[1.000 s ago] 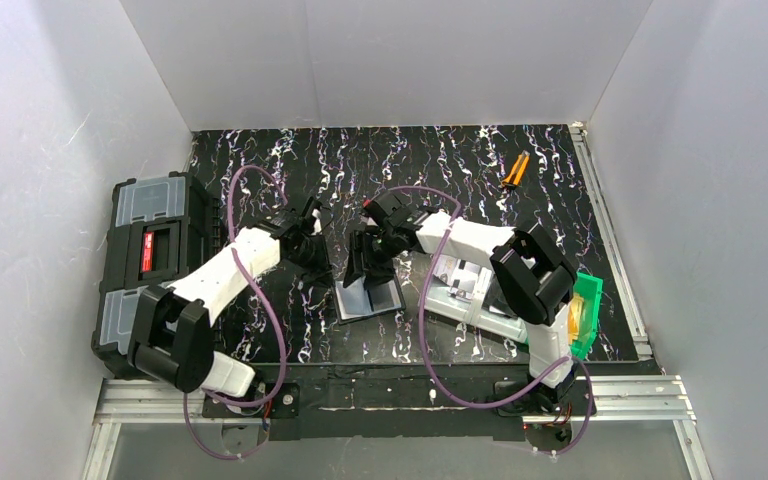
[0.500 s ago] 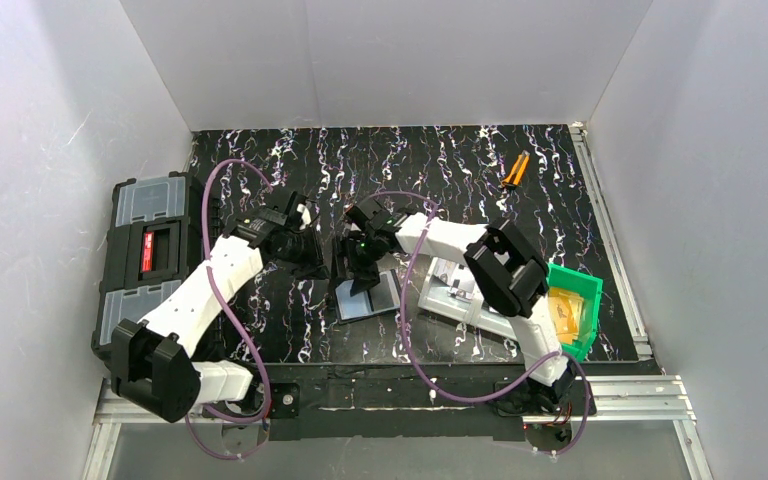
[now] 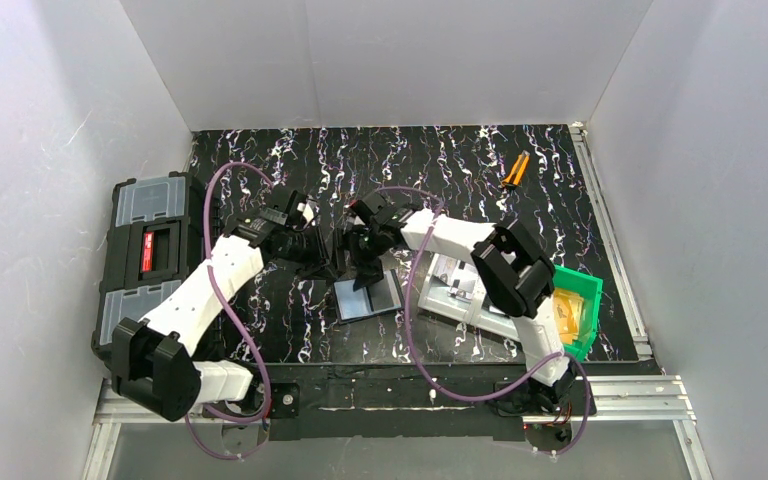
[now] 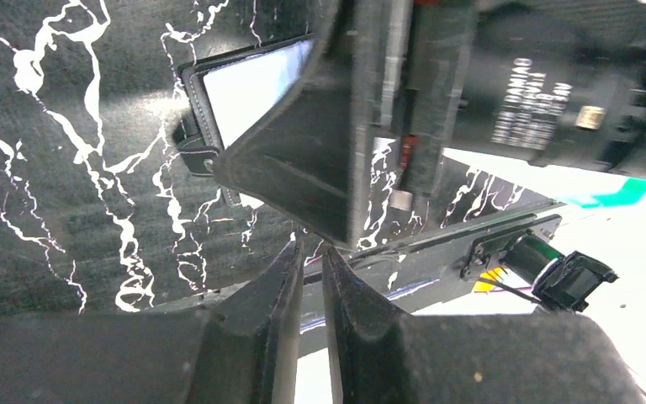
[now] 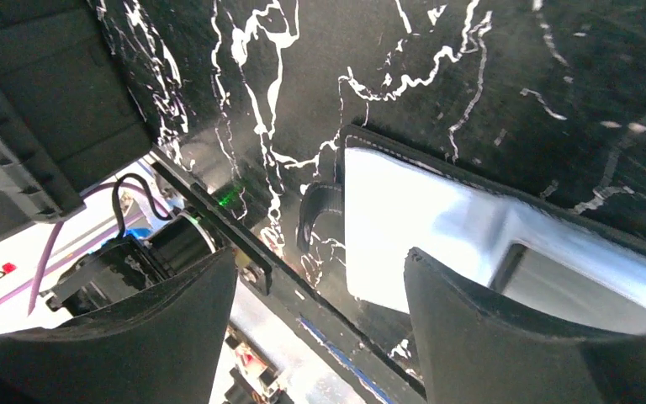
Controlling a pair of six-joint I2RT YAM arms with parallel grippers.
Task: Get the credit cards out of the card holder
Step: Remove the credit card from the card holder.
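Card holder (image 3: 375,300): black bifold, lying open and flat on the marbled black tabletop (image 3: 440,160), glossy blue-grey inner side up, near the middle and just in front of both pincers.

Right pincer (image 3: 362,272): spread wide. The right wrist view shows its two fingers (image 5: 488,320) far apart with nothing between them, hovering over the holder's (image 5: 420,219) near edge. That view shows a pocket step on the inner face and a small black strap loop (image 5: 313,215) at the holder's side. Whether any card sits in the pockets cannot be told.

Left pincer (image 3: 322,258): pressed almost together. The left wrist view shows its fingers (image 4: 273,295) with only a thin slit between them and nothing seen in it. The same view shows one black finger of the right pincer standing between this camera and the holder (image 4: 248,80), covering part of it.

The overhead view alone shows the two pincers close side by side at the holder's far edge; contact with it cannot be told.

Surroundings, overhead view only:
- black toolbox (image 3: 150,250) at the left edge
- grey bin (image 3: 490,318) right of the holder
- green bin (image 3: 585,285) beyond it, holding an orange-yellow item (image 3: 563,312) too small to identify
- orange-handled tool (image 3: 513,171) far right
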